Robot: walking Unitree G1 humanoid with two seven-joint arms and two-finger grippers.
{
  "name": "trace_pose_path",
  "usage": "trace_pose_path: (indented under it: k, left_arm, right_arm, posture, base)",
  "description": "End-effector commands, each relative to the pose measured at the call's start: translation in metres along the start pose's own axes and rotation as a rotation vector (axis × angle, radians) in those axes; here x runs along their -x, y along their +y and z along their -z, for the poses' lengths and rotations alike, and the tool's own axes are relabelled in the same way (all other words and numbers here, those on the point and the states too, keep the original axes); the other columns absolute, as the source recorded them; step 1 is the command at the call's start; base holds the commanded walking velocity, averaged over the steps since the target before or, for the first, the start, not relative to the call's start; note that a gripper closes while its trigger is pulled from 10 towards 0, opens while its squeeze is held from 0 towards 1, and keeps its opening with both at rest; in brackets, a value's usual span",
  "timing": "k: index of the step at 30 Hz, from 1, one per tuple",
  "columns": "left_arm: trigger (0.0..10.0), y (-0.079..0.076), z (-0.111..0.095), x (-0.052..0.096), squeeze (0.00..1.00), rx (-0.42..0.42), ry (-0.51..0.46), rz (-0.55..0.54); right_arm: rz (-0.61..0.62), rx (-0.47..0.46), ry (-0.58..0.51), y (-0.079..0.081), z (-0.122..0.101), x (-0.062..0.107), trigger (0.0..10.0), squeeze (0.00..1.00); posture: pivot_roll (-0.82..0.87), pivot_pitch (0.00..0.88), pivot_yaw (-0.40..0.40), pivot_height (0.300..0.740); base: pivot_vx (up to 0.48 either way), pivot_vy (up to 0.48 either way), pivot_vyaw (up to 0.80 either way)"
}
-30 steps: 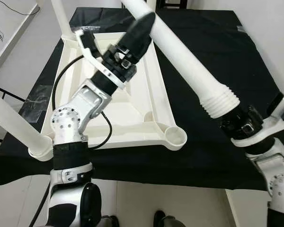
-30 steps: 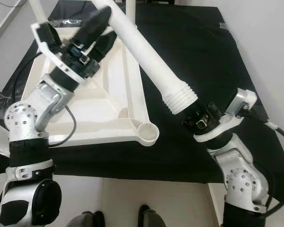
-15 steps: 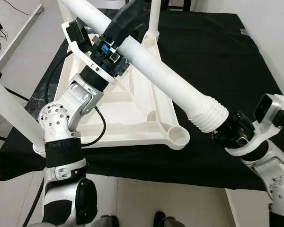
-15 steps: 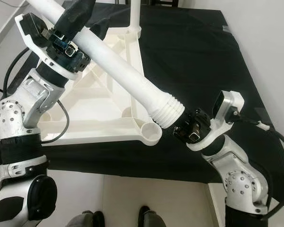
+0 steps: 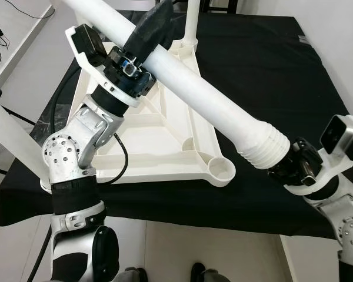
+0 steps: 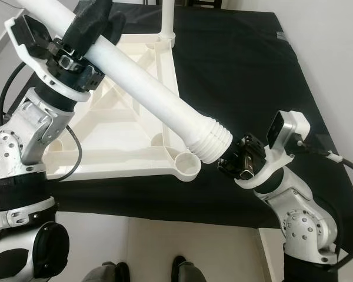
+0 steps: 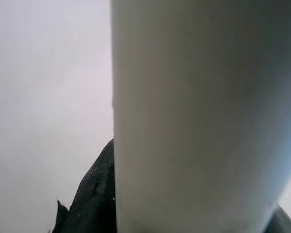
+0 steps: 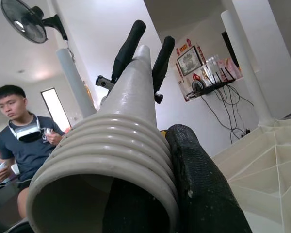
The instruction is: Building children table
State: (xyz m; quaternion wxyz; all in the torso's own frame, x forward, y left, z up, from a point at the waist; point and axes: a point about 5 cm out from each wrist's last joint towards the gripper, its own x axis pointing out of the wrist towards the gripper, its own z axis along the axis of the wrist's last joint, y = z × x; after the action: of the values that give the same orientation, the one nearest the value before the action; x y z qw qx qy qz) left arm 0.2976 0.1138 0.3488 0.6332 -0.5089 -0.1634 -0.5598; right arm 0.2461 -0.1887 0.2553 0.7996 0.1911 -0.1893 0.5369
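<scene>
Table leg (image 5: 212, 106) gripped by both grippers, corner socket (image 5: 222, 171) empty

Matt white plastic leg (image 5: 206, 103), ribbed at its end; tabletop (image 5: 165, 141) smooth plastic; black cover (image 5: 265, 70) seemingly cloth.

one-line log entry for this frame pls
left claw: shut on long white plastic table leg | right claw: shut on threaded end | corner socket: empty

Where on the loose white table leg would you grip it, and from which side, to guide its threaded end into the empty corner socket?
Grip the table leg on its smooth shaft just above the ribbed thread, from the side across its width, leaving the thread free for the corner socket.
</scene>
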Motion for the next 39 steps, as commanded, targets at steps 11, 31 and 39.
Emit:
trace_pose_path:
  k: [11, 31, 39]
  left_arm:
    - [0.0, -0.012, 0.002, -0.004, 0.0, 0.029, -0.013, 0.065]
    - [0.0, -0.022, -0.058, -0.014, 0.0, -0.069, -0.258, 0.037]
    - [0.0, -0.024, -0.076, -0.011, 0.0, -0.12, -0.293, 0.02]
  right_arm:
    - [0.034, 0.0, 0.047, -0.003, 0.007, 0.001, 0.0, 0.0]
    - [0.249, 0.034, 0.077, -0.025, 0.007, 0.023, 10.0, 1.0]
    - [0.319, 0.079, 0.145, -0.03, 0.008, 0.035, 10.0, 1.0]
  posture:
    - [-0.02, 0.216, -0.051, 0.74]
    - [-0.04, 0.219, -0.056, 0.74]
    - [-0.03, 0.218, -0.055, 0.74]
  base:
    - [0.0, 0.0, 0.0]
    - [0.0, 0.0, 0.0]
    - [0.0, 0.0, 0.0]
